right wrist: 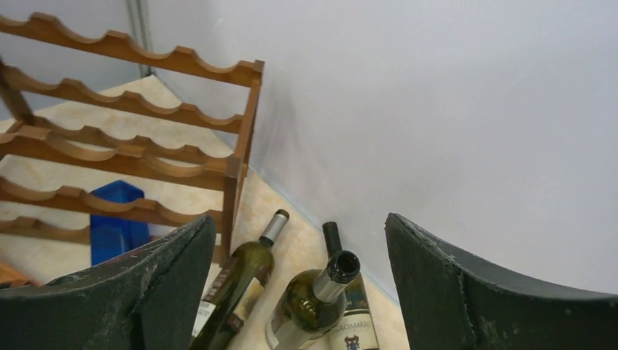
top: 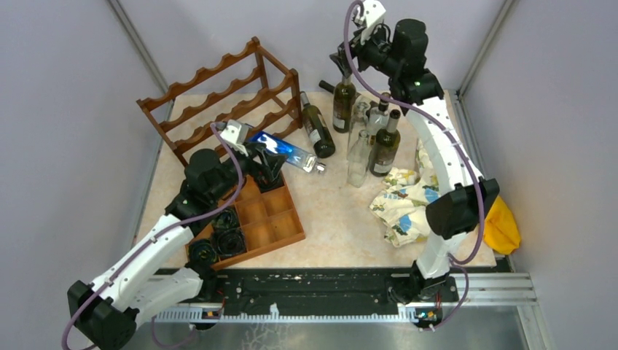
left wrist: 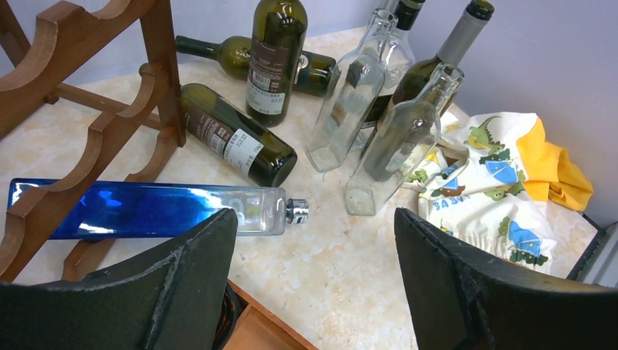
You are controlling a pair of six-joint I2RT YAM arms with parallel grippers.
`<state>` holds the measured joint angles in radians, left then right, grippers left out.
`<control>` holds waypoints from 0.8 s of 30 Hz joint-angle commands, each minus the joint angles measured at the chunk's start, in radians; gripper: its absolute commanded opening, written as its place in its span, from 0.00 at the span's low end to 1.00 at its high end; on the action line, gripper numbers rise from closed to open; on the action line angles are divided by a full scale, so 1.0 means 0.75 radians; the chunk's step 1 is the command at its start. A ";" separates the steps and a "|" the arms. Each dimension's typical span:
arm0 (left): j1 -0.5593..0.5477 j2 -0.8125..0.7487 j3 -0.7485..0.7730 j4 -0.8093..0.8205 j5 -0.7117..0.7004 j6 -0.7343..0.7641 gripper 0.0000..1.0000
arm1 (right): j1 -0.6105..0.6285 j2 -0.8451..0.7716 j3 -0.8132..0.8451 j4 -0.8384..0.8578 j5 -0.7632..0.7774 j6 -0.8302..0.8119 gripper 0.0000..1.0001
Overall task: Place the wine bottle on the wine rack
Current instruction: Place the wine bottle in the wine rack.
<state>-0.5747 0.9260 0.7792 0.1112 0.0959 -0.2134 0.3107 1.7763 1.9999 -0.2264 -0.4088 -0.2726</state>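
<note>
We see the left gripper (left wrist: 315, 226) spread wide, the blue wine bottle (left wrist: 146, 210) lying just beyond its fingers, base tucked into the wine rack (left wrist: 162, 80) at left; the right gripper (right wrist: 300, 221) gapes over an upright green bottle (right wrist: 306, 310).

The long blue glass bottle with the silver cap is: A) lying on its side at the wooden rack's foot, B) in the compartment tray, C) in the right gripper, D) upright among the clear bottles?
A: the blue glass bottle lies flat by the dark wooden wine rack.
</note>
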 commanded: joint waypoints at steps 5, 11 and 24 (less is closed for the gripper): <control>0.004 -0.042 0.115 -0.078 -0.059 -0.023 0.88 | -0.006 -0.262 0.008 -0.157 -0.359 -0.121 0.88; 0.005 -0.044 0.260 -0.142 -0.099 -0.008 0.97 | -0.008 -0.424 -0.190 -0.155 -0.610 -0.142 0.94; 0.003 0.000 0.586 -0.318 -0.204 0.181 0.98 | 0.367 -0.629 -0.691 -0.389 -0.439 -0.682 0.98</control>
<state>-0.5751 0.9218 1.1641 -0.0780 0.0025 -0.1444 0.4995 1.3231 1.5677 -0.4469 -0.8337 -0.6380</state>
